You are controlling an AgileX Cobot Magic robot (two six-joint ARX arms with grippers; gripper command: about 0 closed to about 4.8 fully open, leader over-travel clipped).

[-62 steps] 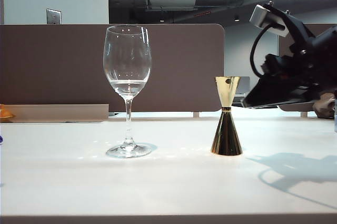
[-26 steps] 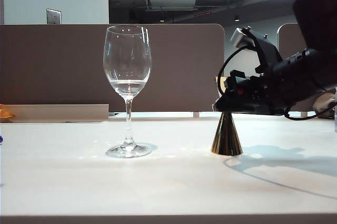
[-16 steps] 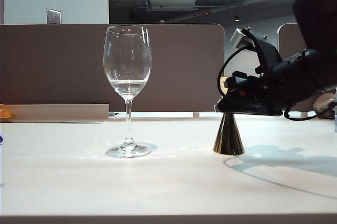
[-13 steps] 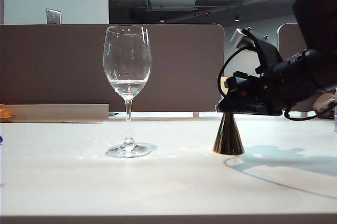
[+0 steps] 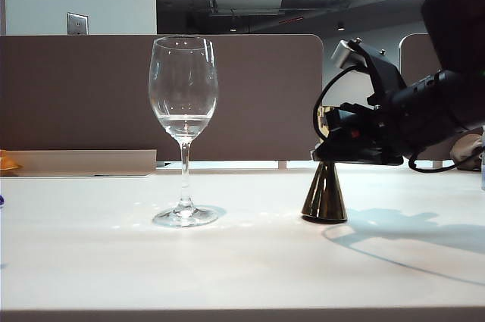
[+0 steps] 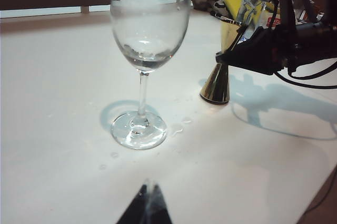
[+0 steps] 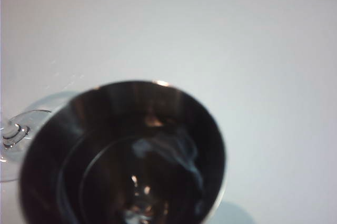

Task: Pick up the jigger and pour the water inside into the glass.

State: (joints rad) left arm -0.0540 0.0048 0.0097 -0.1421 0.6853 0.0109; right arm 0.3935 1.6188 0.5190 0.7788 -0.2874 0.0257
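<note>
Exterior view, left to right: the glass [image 5: 183, 131] stands upright on the white desk [image 5: 227, 261], a shallow layer of clear liquid low in its bowl. Well apart to its right stands the jigger [image 5: 325, 193], its lower gold cone on the desk and leaning a little, the far edge of its foot seeming lifted. The right tool [image 5: 327, 140] reaches in level from the right and sits at the jigger's waist and upper cup, hiding them; it looks pinched onto the jigger there, though the fingers themselves are hard to make out.

The left wrist view shows the same order: glass [image 6: 150, 50] nearest, jigger [image 6: 217, 79] beyond it, right tool [image 6: 237, 55] clamped over its upper part. The left tool [image 6: 146, 208] shows only as a dark tip at the picture's edge, hanging clear of everything; it is pressed together.

The right wrist view looks straight down into the jigger's cup [image 7: 124, 155], with the water [image 7: 158, 182] only a dim sheen inside and the foot of the glass [image 7: 16, 134] off to 1 side.

My judgement: the step in hand is securing the grasp. Done well, the grip should firm up at the narrow waist before any lift, then rise straight and level, since the lean could spill water.
</note>
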